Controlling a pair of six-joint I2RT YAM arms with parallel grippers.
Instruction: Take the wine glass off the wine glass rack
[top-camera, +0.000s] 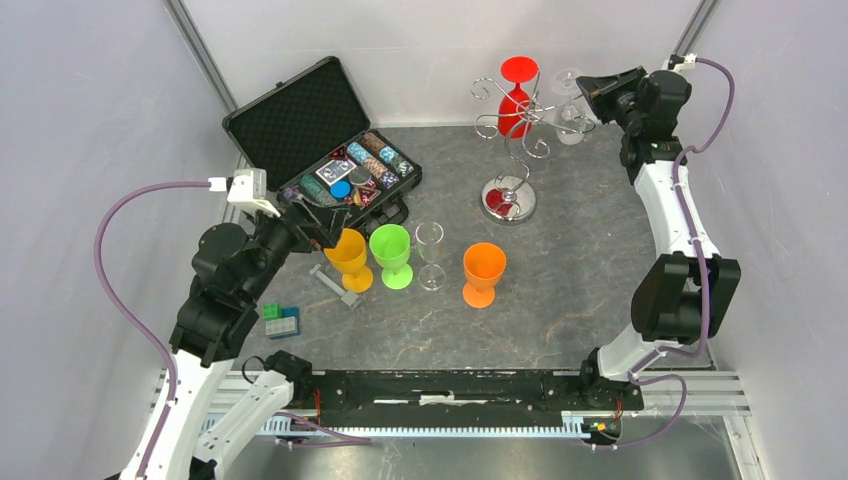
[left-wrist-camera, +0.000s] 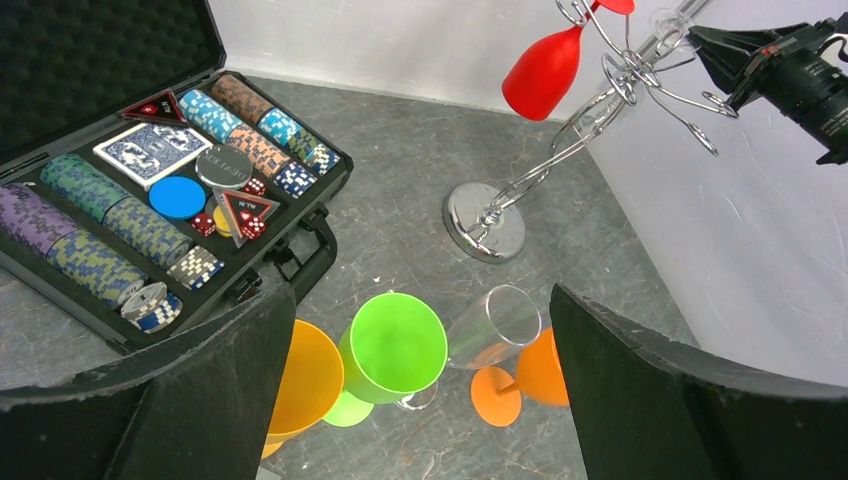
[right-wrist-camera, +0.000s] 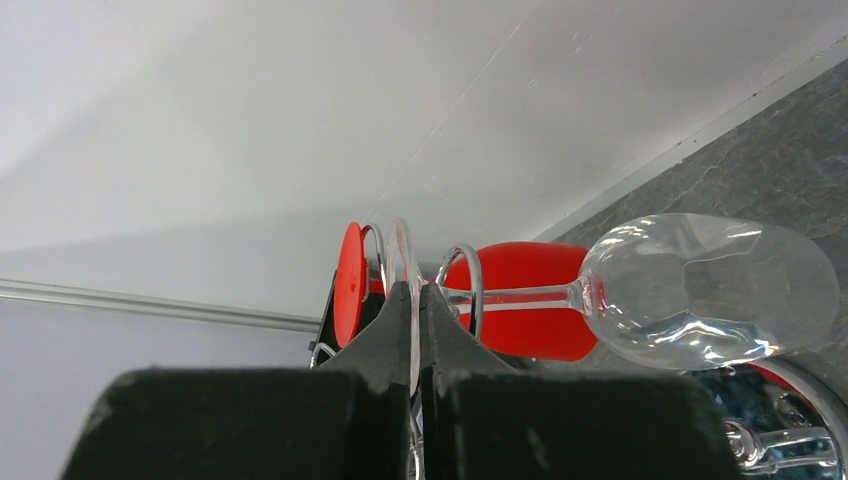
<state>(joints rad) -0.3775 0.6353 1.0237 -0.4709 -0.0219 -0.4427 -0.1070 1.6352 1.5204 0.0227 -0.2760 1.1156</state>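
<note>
Right gripper (right-wrist-camera: 416, 300) of mine pinches the clear wine glass (right-wrist-camera: 700, 290) by its foot, beside the arms of the wine glass rack (top-camera: 508, 200).

1. I work over a grey, stone-patterned tabletop (top-camera: 590, 270), matte with pale veins.
2. Plain white panels close it in on three sides: a back wall (top-camera: 420, 50), a left wall (top-camera: 80, 120) and a right wall (top-camera: 790, 200).
3. Slanted metal uprights mark the back corners, a left post (top-camera: 203, 55) and a right post (top-camera: 702, 20).
4. Along the near edge I see a black bar (top-camera: 450, 385) lying on silver rails (top-camera: 735, 392).
5. The light is soft and even, and the shadows on the table are faint.
</note>
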